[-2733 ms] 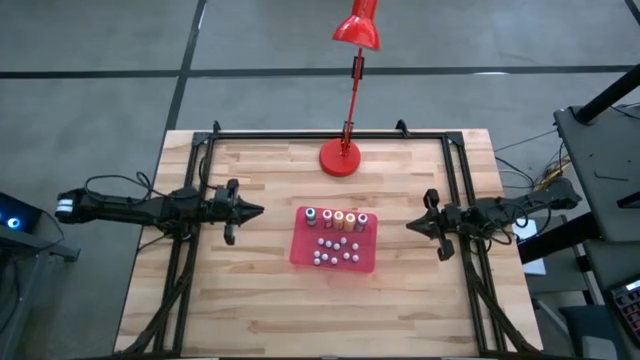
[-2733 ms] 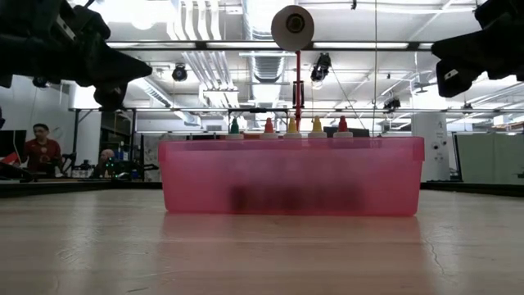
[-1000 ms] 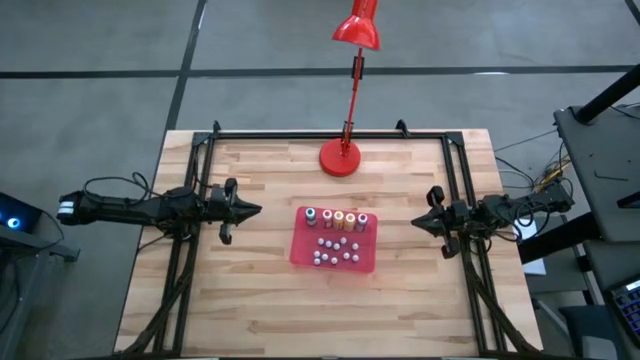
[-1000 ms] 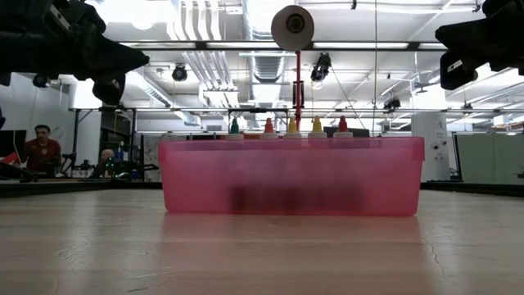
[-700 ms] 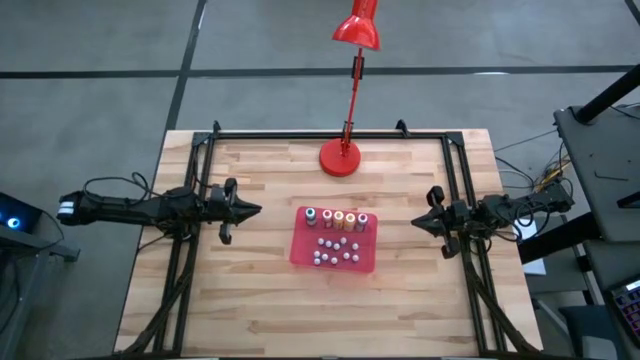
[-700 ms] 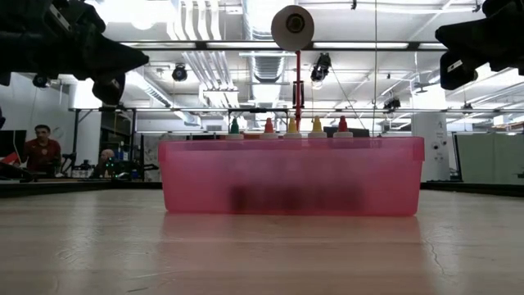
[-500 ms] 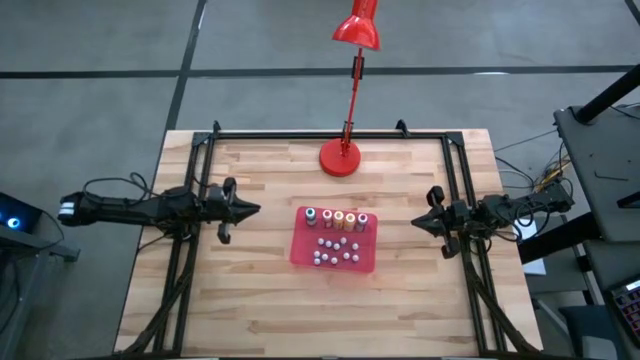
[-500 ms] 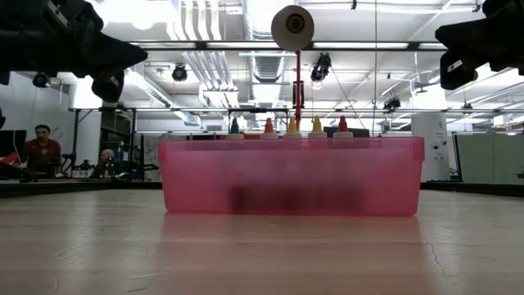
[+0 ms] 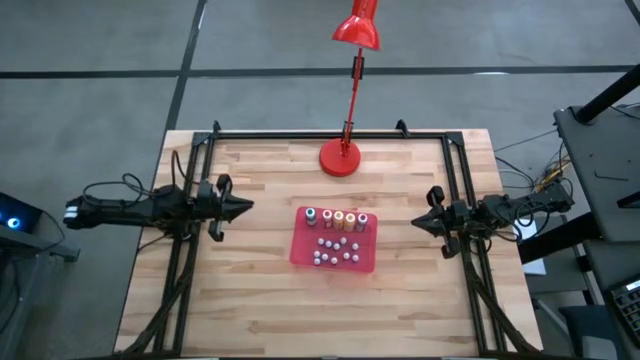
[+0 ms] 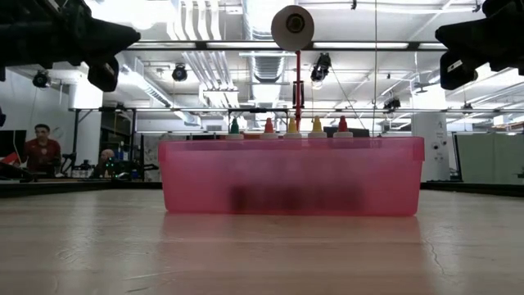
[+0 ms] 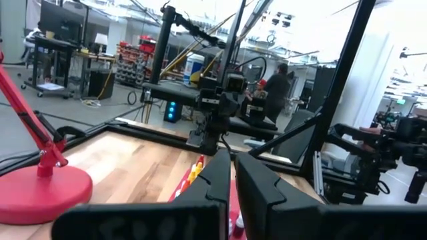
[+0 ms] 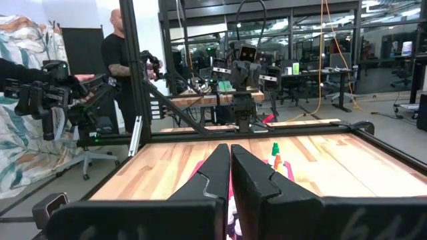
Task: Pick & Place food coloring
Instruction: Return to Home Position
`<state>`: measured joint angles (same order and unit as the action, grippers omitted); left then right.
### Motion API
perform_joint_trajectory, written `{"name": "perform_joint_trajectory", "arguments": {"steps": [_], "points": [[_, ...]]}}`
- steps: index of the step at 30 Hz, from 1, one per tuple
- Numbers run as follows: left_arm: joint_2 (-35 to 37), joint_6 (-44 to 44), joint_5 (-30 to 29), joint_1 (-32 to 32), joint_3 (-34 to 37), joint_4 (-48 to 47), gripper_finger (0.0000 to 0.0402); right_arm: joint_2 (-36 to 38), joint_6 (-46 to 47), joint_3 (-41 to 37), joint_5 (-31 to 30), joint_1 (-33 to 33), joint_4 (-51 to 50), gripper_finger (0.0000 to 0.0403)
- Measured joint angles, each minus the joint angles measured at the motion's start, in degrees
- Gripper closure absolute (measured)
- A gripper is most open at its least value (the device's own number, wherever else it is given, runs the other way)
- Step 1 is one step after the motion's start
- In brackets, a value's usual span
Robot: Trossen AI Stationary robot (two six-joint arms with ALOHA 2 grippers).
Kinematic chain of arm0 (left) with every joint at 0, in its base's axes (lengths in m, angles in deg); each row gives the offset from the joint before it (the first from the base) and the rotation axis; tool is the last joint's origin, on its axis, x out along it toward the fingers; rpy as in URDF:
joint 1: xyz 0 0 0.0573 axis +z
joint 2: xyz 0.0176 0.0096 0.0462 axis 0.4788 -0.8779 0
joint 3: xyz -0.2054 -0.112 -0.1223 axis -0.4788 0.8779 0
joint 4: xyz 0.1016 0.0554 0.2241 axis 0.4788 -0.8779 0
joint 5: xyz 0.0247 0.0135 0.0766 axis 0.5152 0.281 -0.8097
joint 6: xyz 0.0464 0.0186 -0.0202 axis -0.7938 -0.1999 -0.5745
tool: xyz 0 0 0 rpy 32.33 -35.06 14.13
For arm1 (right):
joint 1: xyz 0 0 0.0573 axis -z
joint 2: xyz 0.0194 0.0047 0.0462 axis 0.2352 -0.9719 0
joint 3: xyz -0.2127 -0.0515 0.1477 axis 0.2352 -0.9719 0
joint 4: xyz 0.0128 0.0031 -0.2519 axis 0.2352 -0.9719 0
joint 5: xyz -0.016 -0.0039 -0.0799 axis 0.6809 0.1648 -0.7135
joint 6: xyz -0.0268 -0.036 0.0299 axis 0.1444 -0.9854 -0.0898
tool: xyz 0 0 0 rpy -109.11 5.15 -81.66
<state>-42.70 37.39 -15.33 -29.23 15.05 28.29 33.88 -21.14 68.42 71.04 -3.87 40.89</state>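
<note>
Wooden table (image 9: 250,310) is seen with a red lamp (image 9: 340,157) at its far edge. A red tray (image 9: 298,255) is set between the two grippers, well apart from each. Left gripper (image 9: 247,207) and right gripper (image 9: 414,222) are held empty above the table sides, fingers pressed together. Five food coloring bottles (image 9: 336,217) are stood upright inside the tray, with beads (image 9: 336,251) beside them. No bottle is seen outside, so placing is judged done and only parking is left.

Both arms point level toward each other, left end effector (image 9: 243,206) and right end effector (image 9: 418,222) closed.
</note>
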Motion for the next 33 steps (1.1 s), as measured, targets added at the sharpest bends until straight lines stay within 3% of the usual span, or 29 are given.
{"name": "perform_joint_trajectory", "arguments": {"steps": [33], "points": [[3.93, 0.18, 0.01, -0.01, 0.04, 0.02, 0.0402, 0.00, 0.00, 0.02, 0.02, -0.01, 0.00, 0.0394]]}}
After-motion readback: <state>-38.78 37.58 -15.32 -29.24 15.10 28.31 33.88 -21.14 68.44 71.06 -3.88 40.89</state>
